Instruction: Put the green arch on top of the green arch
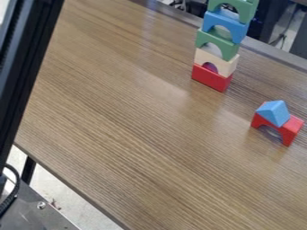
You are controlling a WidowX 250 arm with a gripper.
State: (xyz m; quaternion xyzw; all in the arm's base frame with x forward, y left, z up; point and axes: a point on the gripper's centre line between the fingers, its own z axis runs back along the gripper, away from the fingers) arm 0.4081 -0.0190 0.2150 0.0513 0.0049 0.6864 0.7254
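Observation:
A tower of stacked blocks stands near the far edge of the table. Its lower green arch (218,39) rests on a cream arch (223,60), which sits on a red block (211,79) at the bottom. On that green arch stands a blue arch (229,23). Above the blue arch is another green arch (243,8), cut off by the top edge of the view; whether anything rests higher cannot be told.
Right of the tower, a blue triangular block (274,112) lies on a red arch (290,127). A black metal post (25,58) crosses the left side. The wooden table (132,134) ends along a diagonal edge at lower left.

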